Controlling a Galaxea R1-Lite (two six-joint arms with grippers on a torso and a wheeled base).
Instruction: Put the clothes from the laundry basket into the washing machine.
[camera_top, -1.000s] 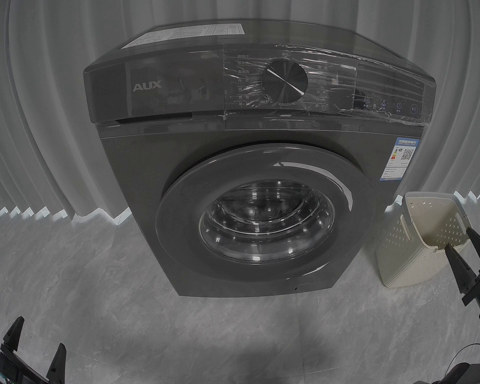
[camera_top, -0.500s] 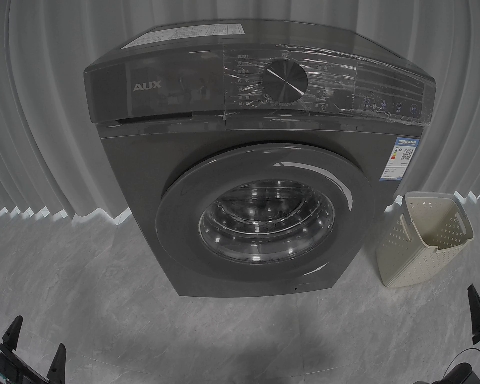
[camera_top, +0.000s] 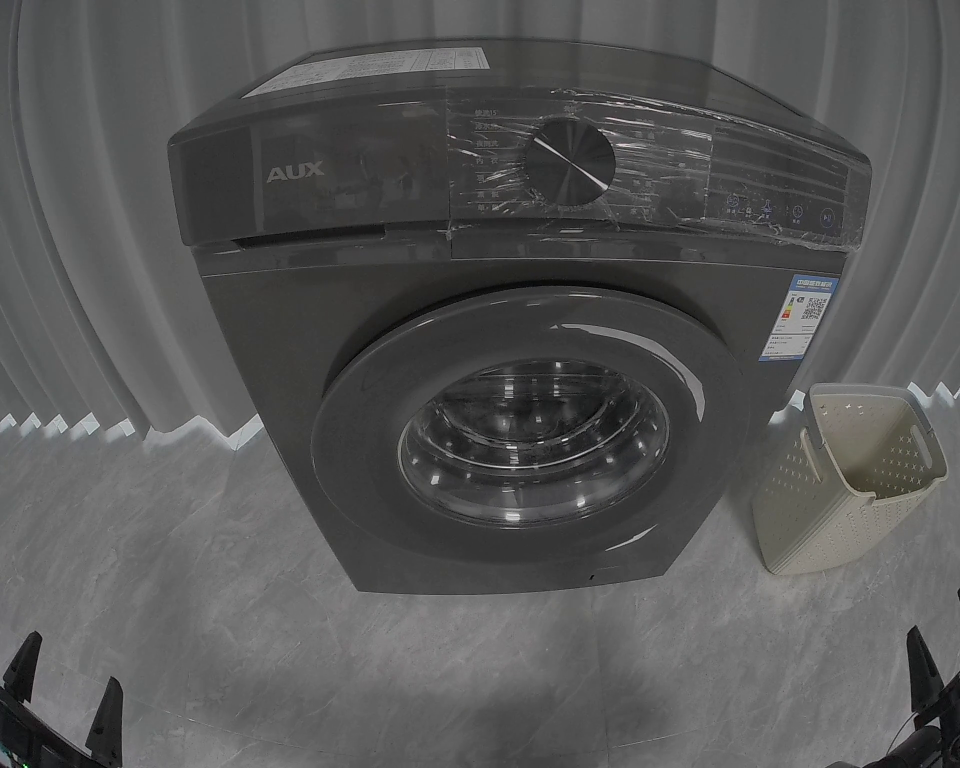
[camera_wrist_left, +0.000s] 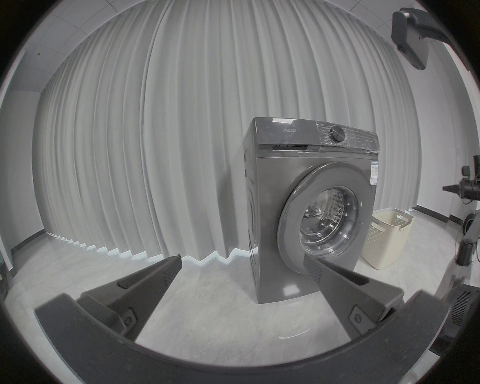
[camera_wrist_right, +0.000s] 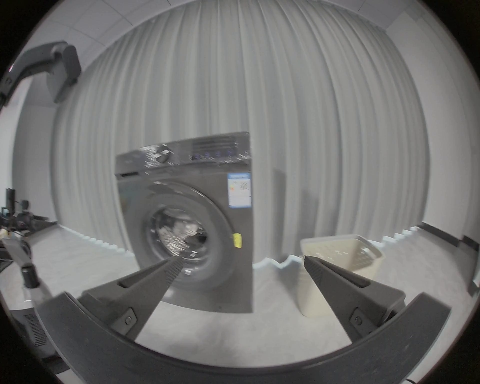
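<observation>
The grey washing machine (camera_top: 520, 330) stands in front of me with its round glass door (camera_top: 533, 440) closed. To its right on the floor sits the cream perforated laundry basket (camera_top: 850, 480), upright, with bare walls showing inside. My left gripper (camera_top: 65, 675) hangs open and holds nothing at the lower left, well short of the machine. My right gripper (camera_wrist_right: 242, 261) is open and holds nothing too. One of its fingers (camera_top: 918, 665) pokes up at the lower right, below the basket. The machine (camera_wrist_right: 195, 215) and the basket (camera_wrist_right: 340, 255) lie beyond its fingertips.
Pleated white curtains (camera_top: 90, 250) hang behind the machine and basket. Grey marble floor (camera_top: 350, 650) stretches open between the grippers and the machine. Plastic film wraps the control panel (camera_top: 650, 170).
My right gripper has dropped from beside the basket's rim down to the lower right corner. The left gripper has barely moved. Machine and basket have not moved.
</observation>
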